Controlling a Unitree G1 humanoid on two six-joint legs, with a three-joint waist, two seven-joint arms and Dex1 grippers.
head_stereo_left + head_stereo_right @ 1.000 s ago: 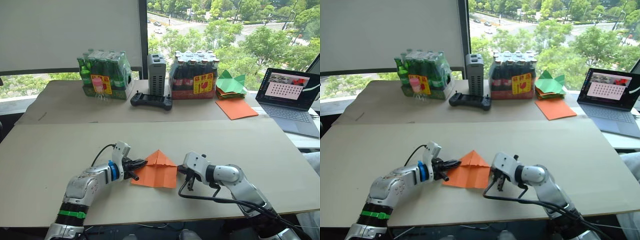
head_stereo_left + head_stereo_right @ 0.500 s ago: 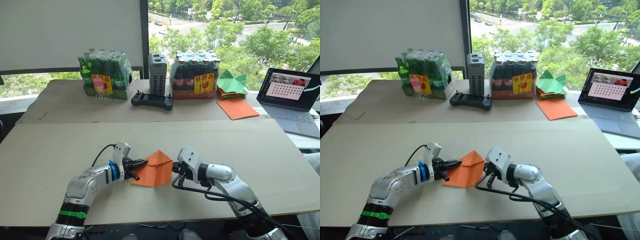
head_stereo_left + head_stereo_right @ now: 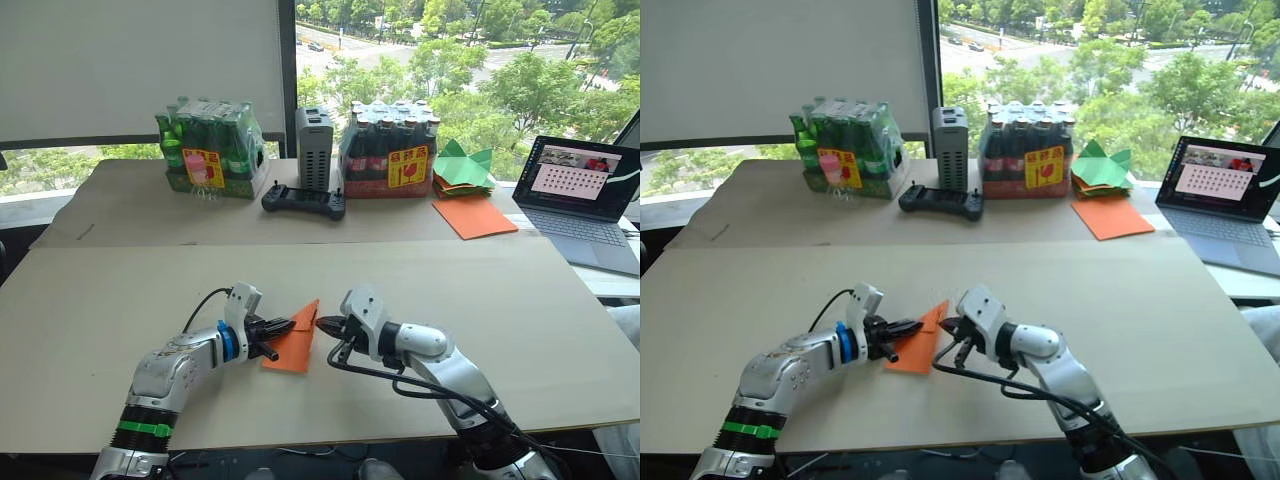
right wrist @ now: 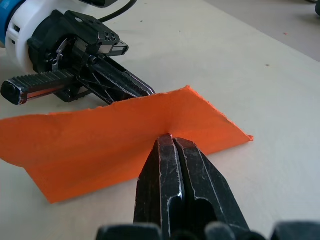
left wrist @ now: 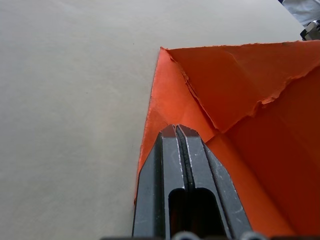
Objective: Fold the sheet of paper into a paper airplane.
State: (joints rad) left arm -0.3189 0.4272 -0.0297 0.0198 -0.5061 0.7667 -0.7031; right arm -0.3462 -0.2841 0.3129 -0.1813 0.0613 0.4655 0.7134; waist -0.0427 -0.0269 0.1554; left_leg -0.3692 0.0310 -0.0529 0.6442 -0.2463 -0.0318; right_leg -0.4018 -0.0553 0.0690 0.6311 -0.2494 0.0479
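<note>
While pinched: one sheet of paper (image 3: 296,343)

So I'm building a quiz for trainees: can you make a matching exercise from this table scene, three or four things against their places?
Things:
1. creased bright orange sheet of paper
2. black game controller
3. open grey laptop
4. stack of green paper shapes

Places:
A. table's far right edge
B. between the two bottle packs
C. pinched between both tools
D. beside the red-labelled bottle pack

Pairs: 1-C, 2-B, 3-A, 4-D
</note>
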